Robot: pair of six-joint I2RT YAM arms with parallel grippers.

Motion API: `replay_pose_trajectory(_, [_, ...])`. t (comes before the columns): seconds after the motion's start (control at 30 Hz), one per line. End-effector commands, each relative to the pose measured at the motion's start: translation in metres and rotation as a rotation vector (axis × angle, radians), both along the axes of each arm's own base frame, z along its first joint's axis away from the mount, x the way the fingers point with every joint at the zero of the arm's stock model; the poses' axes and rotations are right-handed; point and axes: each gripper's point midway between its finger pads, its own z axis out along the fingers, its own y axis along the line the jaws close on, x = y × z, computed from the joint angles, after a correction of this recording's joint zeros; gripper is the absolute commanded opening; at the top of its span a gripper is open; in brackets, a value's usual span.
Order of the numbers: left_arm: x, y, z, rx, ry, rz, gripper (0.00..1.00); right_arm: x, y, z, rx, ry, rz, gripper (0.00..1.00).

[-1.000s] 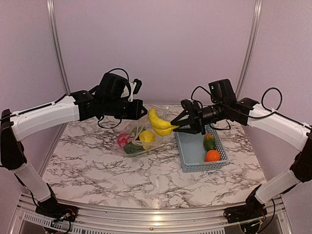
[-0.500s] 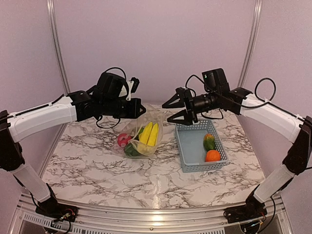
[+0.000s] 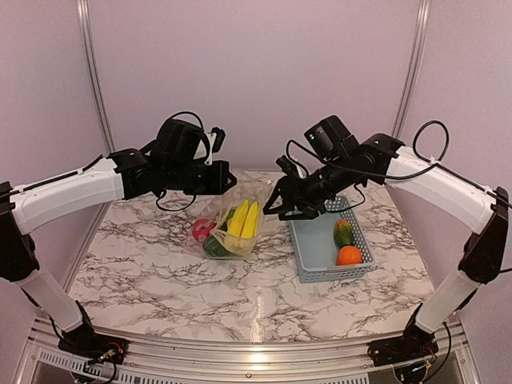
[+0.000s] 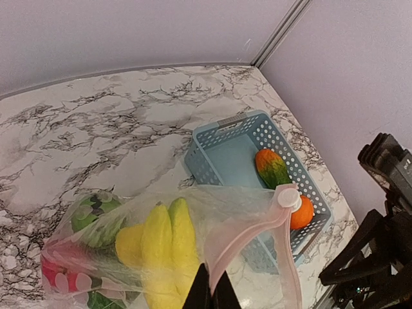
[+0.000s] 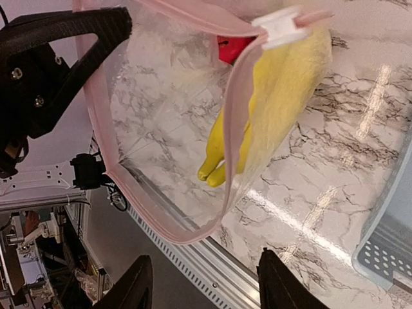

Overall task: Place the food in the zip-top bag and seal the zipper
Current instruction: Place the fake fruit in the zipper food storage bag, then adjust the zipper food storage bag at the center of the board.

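Note:
The clear zip-top bag point(image 3: 230, 218) lies on the marble table with its mouth lifted. My left gripper point(image 3: 218, 181) is shut on the pinkish zipper strip point(image 4: 248, 241) at the mouth edge, and its white slider point(image 4: 288, 198) is at the far end. Inside the bag are yellow bananas point(image 3: 245, 220), a red-pink ball point(image 3: 200, 230), a yellow pepper point(image 4: 129, 244) and a green melon point(image 4: 90, 212). My right gripper point(image 3: 282, 202) is open and empty beside the bag mouth. Its wrist view looks through the mouth point(image 5: 161, 225) at the bananas point(image 5: 270, 96).
A grey-blue slotted basket point(image 3: 314, 248) stands right of the bag, holding a green-and-orange pepper point(image 3: 342, 232) and an orange point(image 3: 349, 255). Both also show in the left wrist view, the pepper point(image 4: 271, 168) and the orange point(image 4: 301, 212). Aluminium frame posts stand at the back corners.
One second ago my right gripper held the bananas above the bag. They now lie inside it. The right gripper has opened and turned down beside the mouth. The left gripper has kept its hold.

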Motion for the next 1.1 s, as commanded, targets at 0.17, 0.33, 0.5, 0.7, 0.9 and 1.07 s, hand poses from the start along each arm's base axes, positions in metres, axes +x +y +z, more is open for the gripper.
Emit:
replay_pose_trajectory(0.17, [-0.003, -0.001, -0.002, 0.035, 0.042, -0.012, 0.04, 0.038, 0.001, -0.049, -0.186, -0.119, -0.025, 0.41])
replay_pose_trajectory(0.33, [-0.009, 0.005, -0.015, 0.079, 0.083, -0.013, 0.19, 0.049, 0.015, -0.047, -0.162, -0.144, -0.009, 0.11])
replay_pose_trajectory(0.5, [-0.031, 0.006, -0.037, 0.134, 0.196, -0.078, 0.25, 0.050, 0.016, -0.027, -0.125, -0.176, -0.012, 0.00])
replay_pose_trajectory(0.7, [-0.047, 0.012, -0.040, 0.161, 0.226, -0.077, 0.21, 0.048, 0.017, -0.007, -0.095, -0.189, -0.017, 0.00])
replay_pose_trajectory(0.9, [-0.047, 0.022, -0.020, 0.210, 0.196, -0.068, 0.00, 0.055, 0.026, 0.017, -0.047, -0.213, -0.021, 0.00])
replay_pose_trajectory(1.07, [-0.021, 0.032, 0.063, 0.249, 0.026, 0.002, 0.00, 0.065, 0.050, 0.070, 0.069, -0.271, 0.016, 0.00])
